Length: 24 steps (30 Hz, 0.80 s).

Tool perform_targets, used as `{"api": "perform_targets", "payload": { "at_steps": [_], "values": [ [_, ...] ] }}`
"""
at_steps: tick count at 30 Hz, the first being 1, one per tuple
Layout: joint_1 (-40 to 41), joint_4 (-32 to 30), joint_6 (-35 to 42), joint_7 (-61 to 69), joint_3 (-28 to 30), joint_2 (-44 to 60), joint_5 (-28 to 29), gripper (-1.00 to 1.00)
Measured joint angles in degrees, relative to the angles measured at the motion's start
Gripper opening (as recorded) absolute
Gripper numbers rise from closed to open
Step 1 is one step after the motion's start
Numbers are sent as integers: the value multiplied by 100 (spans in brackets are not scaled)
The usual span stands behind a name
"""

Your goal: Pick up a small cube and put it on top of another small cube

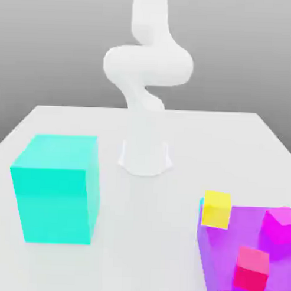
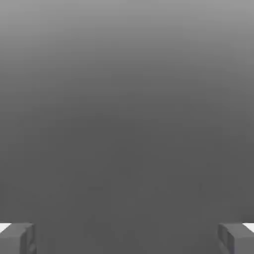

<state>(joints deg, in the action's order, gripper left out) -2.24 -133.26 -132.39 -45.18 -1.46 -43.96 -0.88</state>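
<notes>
Right, nearest to us sits the purple block (image 1: 226, 263), with a pink-red cube (image 1: 251, 269) on its near part and a magenta cube (image 1: 281, 223) toward the exterior view's right. At the purple block's far corner on the exterior view's left is the yellow cube (image 1: 216, 209); whether it rests on that block or just behind it, I cannot tell. Peeking out beside the yellow cube is a thin cyan sliver, which looks to be the small cube (image 1: 201, 202), mostly hidden.

Well apart from the purple block, across bare table (image 1: 139, 230), stands the big turquoise block (image 1: 52, 189). Beyond the purple block, the white arm (image 1: 147, 65) rises from its base (image 1: 144, 156), folded high.

In the hand view the gripper (image 2: 127, 240) has its fingers (image 2: 17, 238) spread wide with nothing between them, just grey.

So the cyan cube lies nearer us than the base and to the exterior view's right, and being a cube it offers no long axis. There is open table on its turquoise side, but the yellow cube crowds the other, so that flank looks tight for a finger.
</notes>
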Motion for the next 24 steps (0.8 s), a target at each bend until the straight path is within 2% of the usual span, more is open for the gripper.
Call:
{"api": "perform_targets", "payload": {
  "at_steps": [11,20,24],
  "values": [
    [-1085,-1909,-1623,88,-766,1861,-539,0],
    [-1807,-3685,-3237,-281,-1634,3570,-662,0],
    [-1793,-3880,-3726,-483,-1687,4120,-604,0]
  ]
}}
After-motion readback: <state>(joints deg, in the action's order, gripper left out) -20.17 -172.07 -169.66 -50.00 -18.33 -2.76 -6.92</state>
